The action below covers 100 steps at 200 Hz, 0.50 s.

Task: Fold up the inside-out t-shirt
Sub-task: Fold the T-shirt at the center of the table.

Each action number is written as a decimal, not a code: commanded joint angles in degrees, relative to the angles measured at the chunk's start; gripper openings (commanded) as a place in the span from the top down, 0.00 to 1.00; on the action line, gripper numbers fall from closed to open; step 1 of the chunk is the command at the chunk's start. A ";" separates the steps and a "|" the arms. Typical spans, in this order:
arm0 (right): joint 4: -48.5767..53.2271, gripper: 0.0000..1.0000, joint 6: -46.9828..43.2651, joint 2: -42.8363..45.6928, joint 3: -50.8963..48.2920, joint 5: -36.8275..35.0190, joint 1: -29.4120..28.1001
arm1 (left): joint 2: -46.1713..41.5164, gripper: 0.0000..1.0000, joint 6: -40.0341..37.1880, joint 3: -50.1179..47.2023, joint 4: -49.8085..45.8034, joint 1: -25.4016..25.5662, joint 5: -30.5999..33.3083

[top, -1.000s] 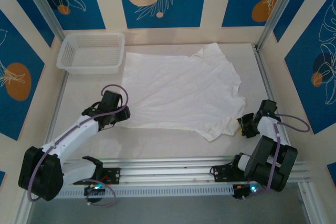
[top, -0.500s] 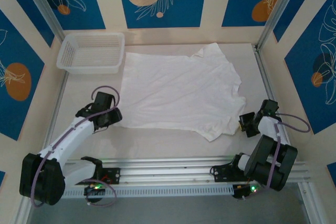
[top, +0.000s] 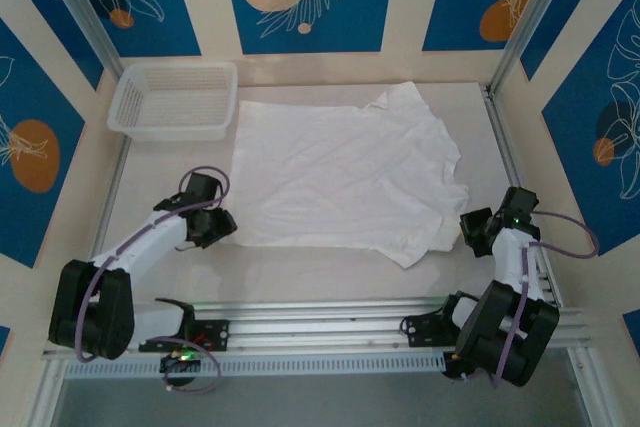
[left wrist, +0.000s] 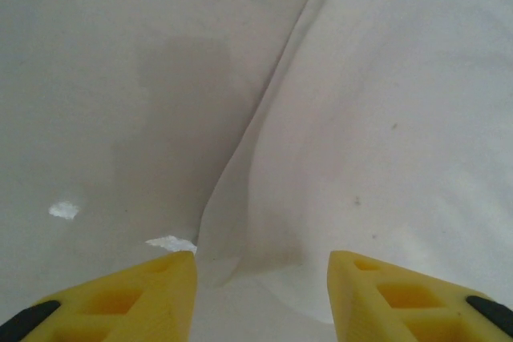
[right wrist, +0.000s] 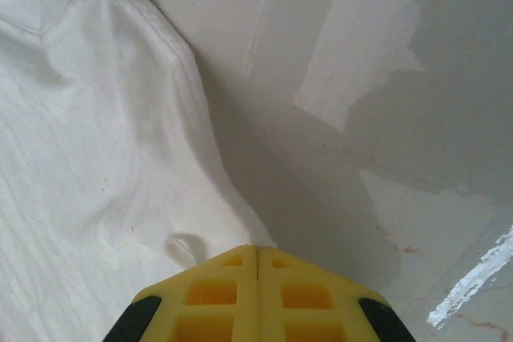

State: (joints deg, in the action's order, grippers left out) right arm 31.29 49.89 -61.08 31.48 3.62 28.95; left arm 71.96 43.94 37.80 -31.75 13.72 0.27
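Nothing folded yet: t-shirt [top: 340, 172] flat, left gripper [left wrist: 260, 266] open at its 7 o'clock, right gripper [right wrist: 256, 250] closed, perhaps pinching cloth, at 4 o'clock.

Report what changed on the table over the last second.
The right claw closed its jaws at the near right edge of the t-shirt and shifted slightly away from its base; whether it pinches cloth is unclear. The left claw drew back a little toward the near left, jaws open astride the shirt's near left corner. The t-shirt lies flat as before, and the basket has not moved.
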 commanded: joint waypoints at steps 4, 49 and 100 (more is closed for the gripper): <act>1.23 1.00 0.10 -0.18 1.01 0.96 0.16 | 1.16 0.55 2.70 -1.37 -2.89 -1.27 2.07; 1.32 1.00 0.34 -0.18 0.90 0.70 0.15 | 0.85 0.66 4.42 -3.83 -2.73 -1.47 1.00; 1.23 1.00 0.50 -0.06 0.68 0.86 0.19 | 2.43 0.67 6.01 -5.26 1.63 -1.51 -0.18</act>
State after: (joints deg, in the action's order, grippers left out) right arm 31.31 49.89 -61.08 31.48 3.62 28.95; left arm 72.93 48.16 32.95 -31.79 13.06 0.69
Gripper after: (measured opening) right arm 0.064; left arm 0.328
